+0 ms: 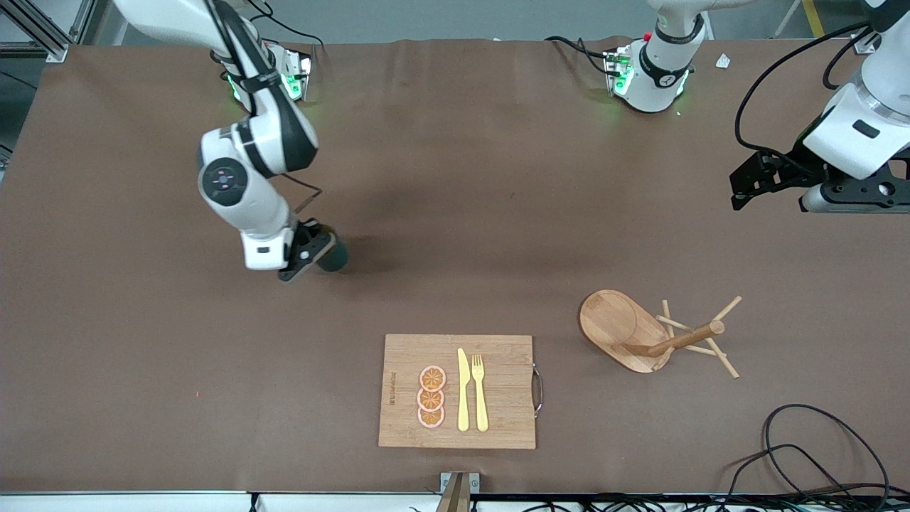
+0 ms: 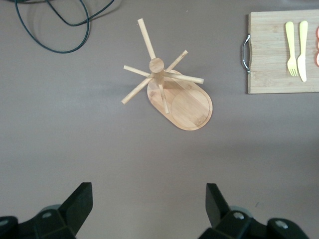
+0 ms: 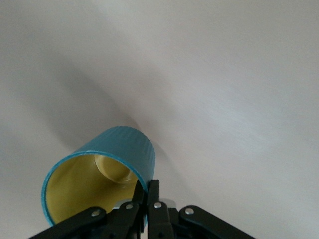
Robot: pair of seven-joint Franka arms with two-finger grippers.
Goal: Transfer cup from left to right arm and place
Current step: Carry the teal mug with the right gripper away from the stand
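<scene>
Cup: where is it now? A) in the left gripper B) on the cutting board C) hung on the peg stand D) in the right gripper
D: the right gripper is shut on the rim of the cup; the left gripper is open and holds nothing.

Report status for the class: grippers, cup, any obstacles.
Right gripper shut on cup rim, over bare table. Left gripper open, waiting above wooden peg stand. Nothing obstructing.

Around our right gripper (image 1: 313, 252), pinching the cup's (image 1: 333, 256) rim, the table (image 1: 462, 178) lies bare. The board (image 1: 457, 391) sits nearer the camera; the peg stand (image 1: 657, 338) stands upright toward the left arm's end, well apart. Our left gripper (image 1: 771, 192) waits, fingers spread
</scene>
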